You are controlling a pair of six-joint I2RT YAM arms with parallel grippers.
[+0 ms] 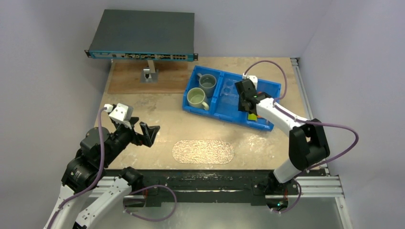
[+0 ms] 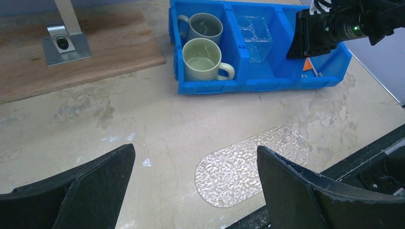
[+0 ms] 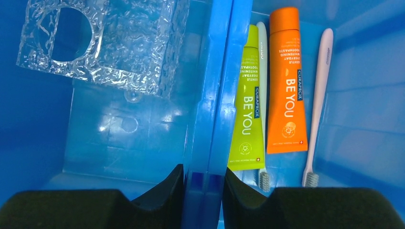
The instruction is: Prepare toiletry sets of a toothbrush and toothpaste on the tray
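- Tray [image 1: 203, 151]: lying on the surface [image 1: 157, 109] near the arm bases, well apart from the blue bin [image 1: 219, 116]. Nothing is showing on it, so no set is laid out yet.
- Toiletry sets: all four pieces are lying flat, side by side, in the bin's right-hand compartment. The green tube [image 3: 246, 100] is sitting against the divider wall, with one toothbrush [image 3: 261, 47] tucked between it and the orange tube [image 3: 285, 86]. The second toothbrush [image 3: 319, 95] is lying just beyond the orange tube.
- Right gripper [image 3: 203, 174]: its jaws are straddling the bin's divider wall and appear to be pressing it from both sides. It is gripping the bin, not a toiletry item.
- Left gripper [image 1: 144, 131]: its jaws are standing wide apart and holding nothing. It is hovering over the bare surface to the left of the tray.
- Other contents: two mugs [image 2: 203, 47] are occupying the left compartment and a clear textured holder [image 3: 102, 40] the middle one. Neither is part of the sets.
- Assessment: the task is looking to be at its outset. Both tubes and both toothbrushes are awaiting transfer and pairing on the tray.
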